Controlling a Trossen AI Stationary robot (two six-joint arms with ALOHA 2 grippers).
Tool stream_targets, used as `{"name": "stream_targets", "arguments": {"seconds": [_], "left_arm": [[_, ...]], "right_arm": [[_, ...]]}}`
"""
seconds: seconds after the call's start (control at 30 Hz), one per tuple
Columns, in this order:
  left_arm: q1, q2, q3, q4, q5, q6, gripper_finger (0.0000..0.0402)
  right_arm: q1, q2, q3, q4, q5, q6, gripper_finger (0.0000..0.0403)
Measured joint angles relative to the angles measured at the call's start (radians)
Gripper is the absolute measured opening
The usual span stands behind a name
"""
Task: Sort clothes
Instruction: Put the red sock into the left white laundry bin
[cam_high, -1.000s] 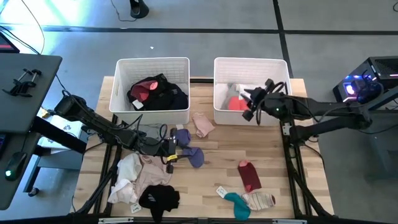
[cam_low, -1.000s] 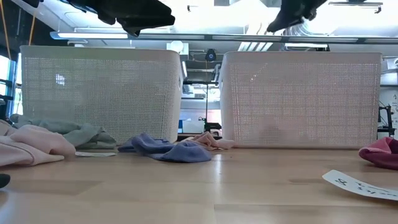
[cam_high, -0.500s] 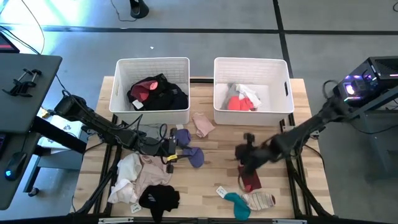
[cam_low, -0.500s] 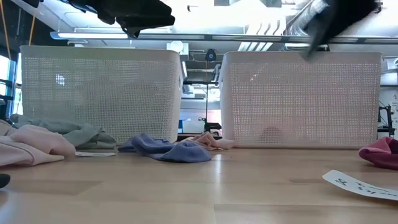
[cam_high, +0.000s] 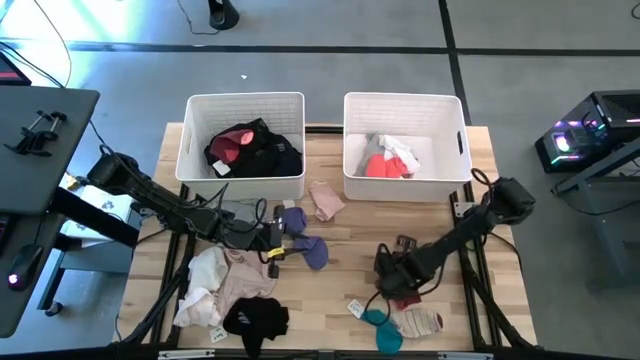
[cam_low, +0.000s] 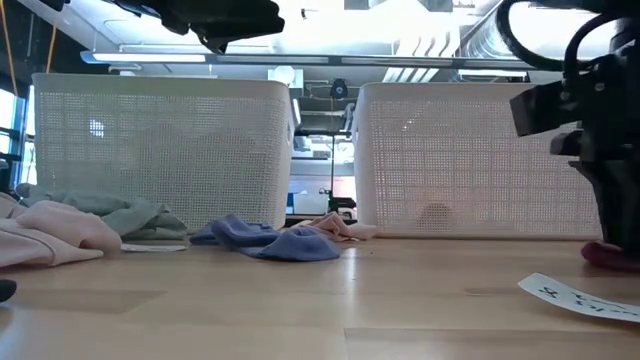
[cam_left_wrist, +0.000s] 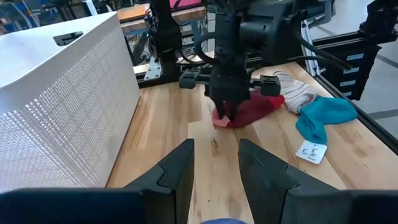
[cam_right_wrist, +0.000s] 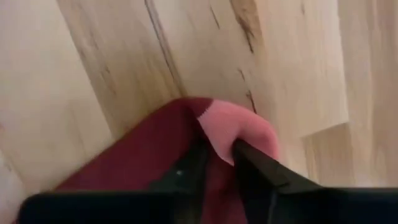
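The right gripper (cam_high: 392, 277) is down on the maroon sock (cam_high: 405, 296) in the lower right of the high view. Its fingers (cam_right_wrist: 255, 163) are pinching the sock's pink end, jaws nearly together with fabric between them.

The left gripper (cam_high: 270, 236) sits left of center over the table (cam_high: 350, 240), right by the lavender socks (cam_high: 305, 247), jaws a little apart with nothing between them.

The rest of the clothes are scattered. There's a cream and pink pile (cam_high: 215, 285) plus a black piece (cam_high: 255, 320) at lower left, a pink sock (cam_high: 325, 200) below the bins, and a teal sock (cam_high: 380, 328) and a white sock (cam_high: 420, 322) at the bottom edge.

The left bin (cam_high: 245, 104) has dark stuff in it. The right bin (cam_high: 403, 104) has white and red pieces.
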Motion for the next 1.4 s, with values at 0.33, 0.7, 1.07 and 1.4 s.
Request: {"name": "stream_targets", "arguments": {"seconds": [0.33, 0.7, 1.07, 1.4], "left_arm": [[0.000, 0.000, 0.000, 0.010, 0.000, 0.039, 0.0112], [0.024, 0.203, 0.000, 0.379, -0.016, 0.300, 0.0113], [0.081, 0.353, 0.001, 0.535, -0.049, 0.325, 0.0141], [0.083, 0.360, 0.001, 0.512, 0.002, 0.349, 0.0090]], "right_arm": [[-0.054, -0.111, -0.004, 0.262, 0.624, -0.247, 0.0007], [-0.116, -0.129, -0.007, 0.812, 0.789, -0.589, 0.0003], [-0.116, -0.130, -0.007, 0.997, 0.605, -0.693, 0.0001], [-0.117, -0.130, -0.007, 1.001, 0.536, -0.696, 0.0001]]}}
